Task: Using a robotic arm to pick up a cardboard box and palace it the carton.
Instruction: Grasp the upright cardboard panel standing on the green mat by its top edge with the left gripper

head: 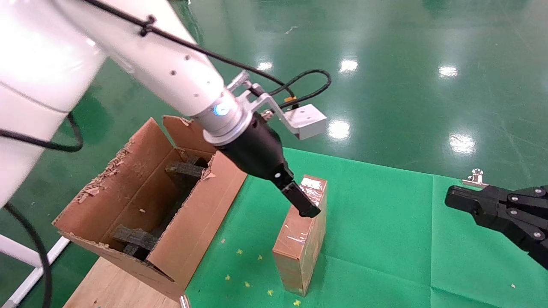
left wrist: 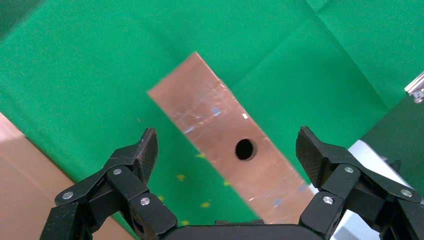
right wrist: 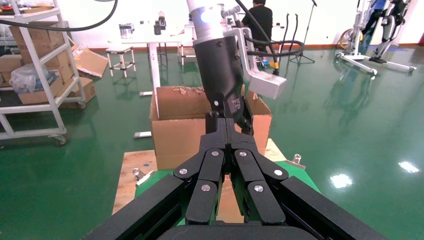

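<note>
The box (head: 301,239) stands on edge on the green cloth (head: 385,239), narrow taped top face up, directly under the left gripper (head: 306,205). In the left wrist view the box (left wrist: 220,150) shows its narrow face w/ a round hole (left wrist: 244,149), lying between the two spread fingers (left wrist: 142,155); the jaws stand wide apart, one to each side of the box, neither pad touching it. So the gripper (left wrist: 227,150) is released, holding nothing, just above the box top. In the head view the fingertip looks near the top's middle, but contact can't be confirmed.

The arm (head: 171,64) reaches down from the robot's upper left, white links, black wrist, silver camera block (head: 306,122) & black cable (head: 299,83) beside the wrist.

The carton (head: 145,205) sits just beside the gripper, to the robot's left of the box, flaps open w/ torn edges, black foam blocks (head: 184,171) inside. It rests on a wood board (head: 115,286), apart from the box.

The right gripper (head: 466,201) hangs well off to the robot's right over the cloth, idle; in its own wrist view the fingers (right wrist: 222,150) are pressed together, clenched on nothing.

No readable labels, brands or writing on box or carton; only shiny clear tape on the box.
</note>
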Controlling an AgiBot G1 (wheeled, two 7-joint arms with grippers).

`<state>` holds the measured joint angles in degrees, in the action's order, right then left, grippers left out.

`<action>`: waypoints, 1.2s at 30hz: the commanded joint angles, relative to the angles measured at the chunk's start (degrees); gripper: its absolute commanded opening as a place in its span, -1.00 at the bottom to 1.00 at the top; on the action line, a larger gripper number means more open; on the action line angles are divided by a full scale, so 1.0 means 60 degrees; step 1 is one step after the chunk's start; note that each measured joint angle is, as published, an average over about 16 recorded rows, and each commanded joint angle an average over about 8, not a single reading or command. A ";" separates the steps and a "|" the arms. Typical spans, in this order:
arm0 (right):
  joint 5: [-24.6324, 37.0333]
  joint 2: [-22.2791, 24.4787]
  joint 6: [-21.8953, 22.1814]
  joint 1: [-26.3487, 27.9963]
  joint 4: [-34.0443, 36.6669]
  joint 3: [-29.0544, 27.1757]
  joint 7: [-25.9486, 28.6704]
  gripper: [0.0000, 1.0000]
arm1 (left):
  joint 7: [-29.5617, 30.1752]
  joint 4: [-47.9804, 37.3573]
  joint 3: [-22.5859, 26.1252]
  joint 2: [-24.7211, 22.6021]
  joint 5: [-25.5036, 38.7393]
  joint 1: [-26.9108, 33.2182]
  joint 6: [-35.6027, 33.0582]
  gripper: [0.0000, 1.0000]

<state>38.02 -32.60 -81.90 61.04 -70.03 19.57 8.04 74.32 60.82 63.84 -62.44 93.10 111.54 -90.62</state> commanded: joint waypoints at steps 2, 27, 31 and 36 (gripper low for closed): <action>0.0000 0.0000 0.0000 0.0000 0.0000 0.0000 0.0000 -1.00 | 0.0414 -0.0320 0.0374 -0.0331 0.0012 0.0146 0.0001 1.00; 0.0000 0.0000 0.0000 0.0000 0.0000 0.0000 0.0000 -1.00 | 0.0869 -0.2201 0.1844 -0.1605 -0.0156 0.0089 0.0449 1.00; 0.0000 0.0001 0.0002 -0.0001 0.0001 0.0000 0.0000 -0.31 | 0.0732 -0.2272 0.1926 -0.1723 -0.0146 0.0089 0.0395 1.00; 0.0000 0.0001 0.0003 -0.0003 0.0003 0.0000 0.0000 0.89 | 0.0689 -0.2304 0.1974 -0.1767 -0.0135 0.0095 0.0353 0.87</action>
<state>38.02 -32.59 -81.88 61.02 -70.02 19.57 8.03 78.59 47.11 75.52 -72.89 92.27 112.10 -88.39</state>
